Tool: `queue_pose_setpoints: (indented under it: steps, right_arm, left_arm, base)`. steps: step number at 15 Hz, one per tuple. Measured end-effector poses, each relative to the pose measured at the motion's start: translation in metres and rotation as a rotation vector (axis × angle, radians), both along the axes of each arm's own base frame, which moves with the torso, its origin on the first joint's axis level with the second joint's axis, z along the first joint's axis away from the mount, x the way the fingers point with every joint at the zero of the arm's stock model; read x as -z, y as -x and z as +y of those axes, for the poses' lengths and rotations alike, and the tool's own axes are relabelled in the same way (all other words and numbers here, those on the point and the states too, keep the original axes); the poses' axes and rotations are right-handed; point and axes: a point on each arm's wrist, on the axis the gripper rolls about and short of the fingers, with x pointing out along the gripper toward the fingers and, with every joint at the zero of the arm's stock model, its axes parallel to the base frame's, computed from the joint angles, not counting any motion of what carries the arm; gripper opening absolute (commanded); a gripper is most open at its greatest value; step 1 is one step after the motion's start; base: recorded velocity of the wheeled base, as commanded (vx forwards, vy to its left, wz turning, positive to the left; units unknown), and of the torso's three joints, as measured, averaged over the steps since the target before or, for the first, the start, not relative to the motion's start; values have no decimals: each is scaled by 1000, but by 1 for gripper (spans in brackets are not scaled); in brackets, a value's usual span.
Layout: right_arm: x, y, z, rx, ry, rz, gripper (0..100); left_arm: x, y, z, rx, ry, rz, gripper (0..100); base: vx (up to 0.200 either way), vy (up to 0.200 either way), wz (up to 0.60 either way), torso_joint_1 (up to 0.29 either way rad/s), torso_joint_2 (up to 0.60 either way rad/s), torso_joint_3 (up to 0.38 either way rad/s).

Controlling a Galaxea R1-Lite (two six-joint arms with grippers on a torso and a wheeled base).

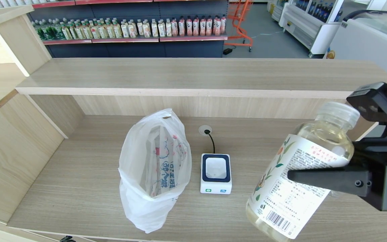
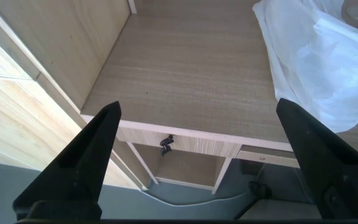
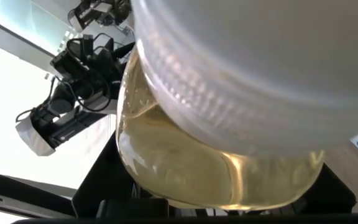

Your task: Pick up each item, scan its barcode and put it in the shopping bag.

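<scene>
My right gripper [image 1: 317,171] is shut on a clear bottle of pale yellow drink [image 1: 301,174] with a white label and a clear cap. It holds the bottle tilted above the counter's right side, barcode low and facing the head camera. The bottle [image 3: 229,143] looms close in the right wrist view. The white-and-blue barcode scanner [image 1: 215,173] lies at the counter's middle, left of the bottle. A white plastic shopping bag [image 1: 155,168] stands open left of the scanner, with a printed packet inside. My left gripper [image 2: 197,162] hangs open beyond the counter's front left edge, with the shopping bag [image 2: 322,62] off to one side.
The wooden counter [image 1: 79,188] has a side wall on the left and a raised shelf [image 1: 193,74] behind. The scanner's cable runs to a hole [image 1: 205,130] in the counter. Store shelves of bottles stand in the background.
</scene>
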Motion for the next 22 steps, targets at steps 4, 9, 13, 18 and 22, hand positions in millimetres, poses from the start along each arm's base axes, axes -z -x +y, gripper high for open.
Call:
queue_pose_setpoints:
  steps: [4,9,13,18,22]
  right_arm:
    - [6,2,6,-28,11,23,0]
    - [10,1,8,-37,19,41,0]
    - [9,-3,10,-41,18,41,0]
    - [9,-5,10,-23,24,8,0]
    - [19,-21,-1,64,168,-387,0]
  left_arm:
    - [0,0,0,-1,0,0,100]
    - [0,0,0,0,0,0,100]
    - [0,0,0,0,0,0,100]
    - [0,0,0,0,0,0,100]
    - [0,0,0,0,0,0,100]
  base:
    - [0,0,0,0,0,0]
    - [0,0,0,0,0,0]
    - [0,0,0,0,0,0]
    - [0,0,0,0,0,0]
    - [0,0,0,0,0,0]
